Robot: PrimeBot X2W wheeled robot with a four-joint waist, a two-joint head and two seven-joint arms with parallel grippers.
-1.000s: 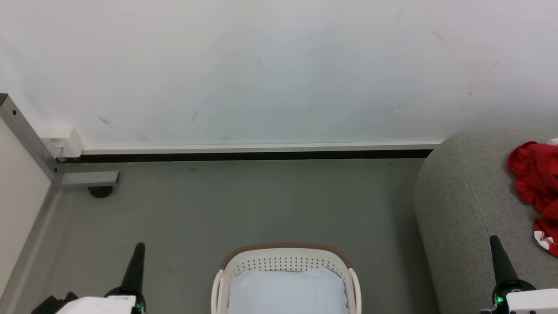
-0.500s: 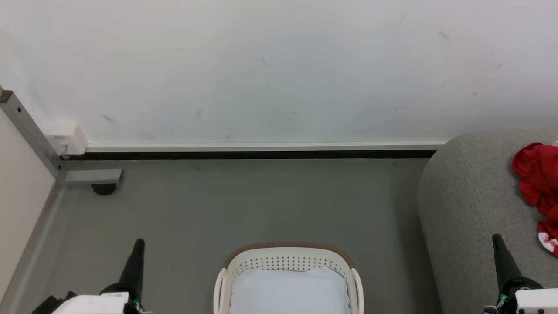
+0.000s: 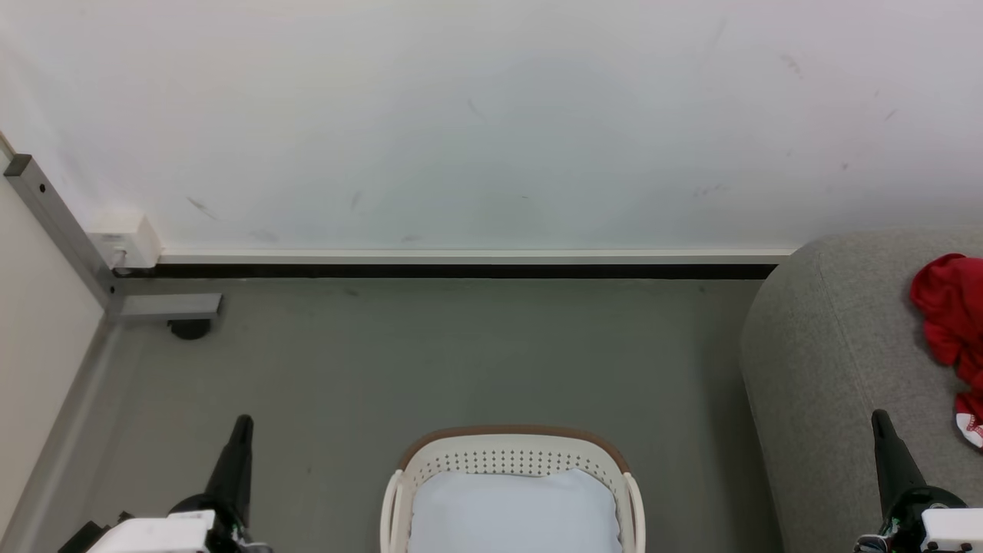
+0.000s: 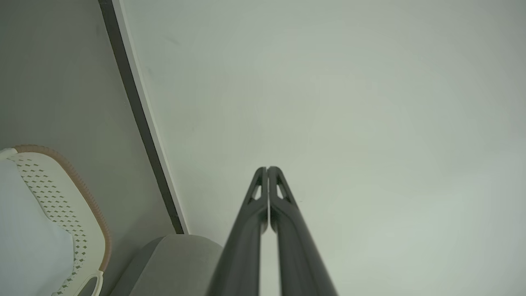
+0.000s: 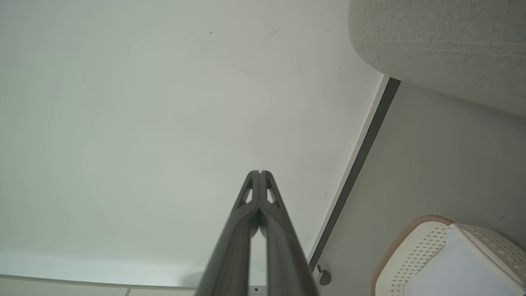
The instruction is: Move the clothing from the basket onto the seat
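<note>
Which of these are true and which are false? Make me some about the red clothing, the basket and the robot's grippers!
1. The clothing lies on the seat. True.
2. The basket is full of clothing. False: the part in view shows just its pale liner.
3. The left gripper and the right gripper are both shut. True.
4. The right gripper holds clothing. False: it holds nothing.
5. The basket stands on the seat. False: it stands on the floor, beside the seat.
</note>
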